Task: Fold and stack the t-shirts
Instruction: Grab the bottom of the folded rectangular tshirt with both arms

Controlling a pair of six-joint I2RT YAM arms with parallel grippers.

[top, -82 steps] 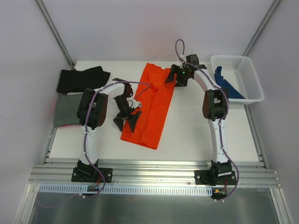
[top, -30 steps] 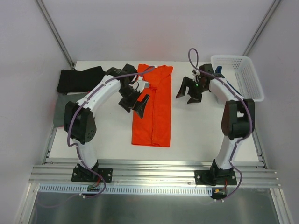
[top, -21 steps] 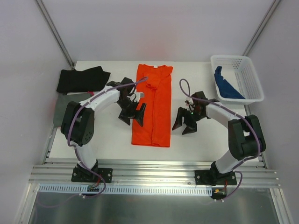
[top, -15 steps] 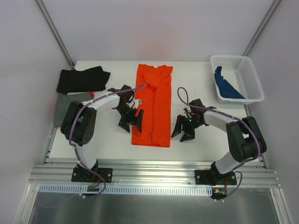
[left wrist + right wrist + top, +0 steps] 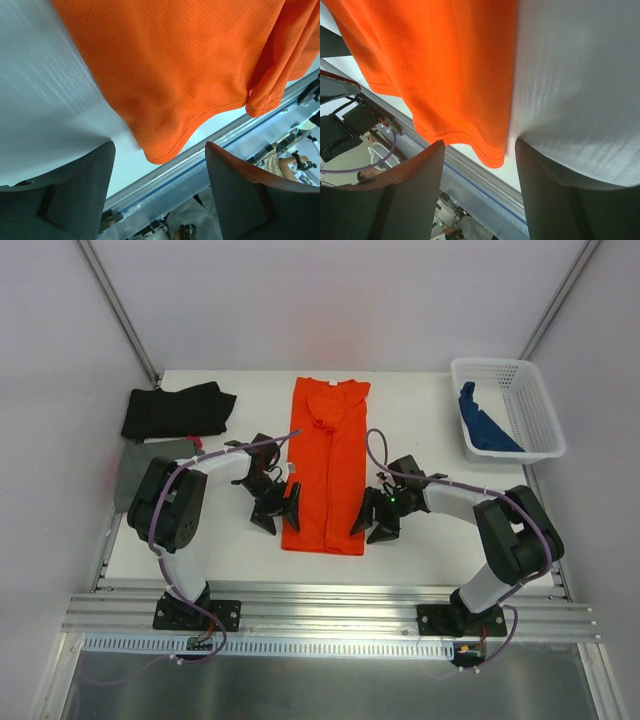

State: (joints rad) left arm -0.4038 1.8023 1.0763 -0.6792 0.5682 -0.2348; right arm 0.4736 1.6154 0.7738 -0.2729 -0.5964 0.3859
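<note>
A: One orange shirt (image 5: 327,465), folded to a long strip, lies midway across the counter (image 5: 430,430), collar farthest.
B: The grippers?
A: The left gripper (image 5: 279,512) is at its near left corner, the right gripper (image 5: 372,522) at its near right corner; both have jaws apart, unclamped.
B: Others?
A: A black shirt (image 5: 175,410) and grey shirt (image 5: 145,472) lie far left; a blue shirt (image 5: 485,425) is in the basket (image 5: 545,435).

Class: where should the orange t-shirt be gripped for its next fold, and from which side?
Probably the two near hem corners of the orange t-shirt, left gripper from the left, right gripper from the right: it lies flat in a long strip, corners free.
</note>
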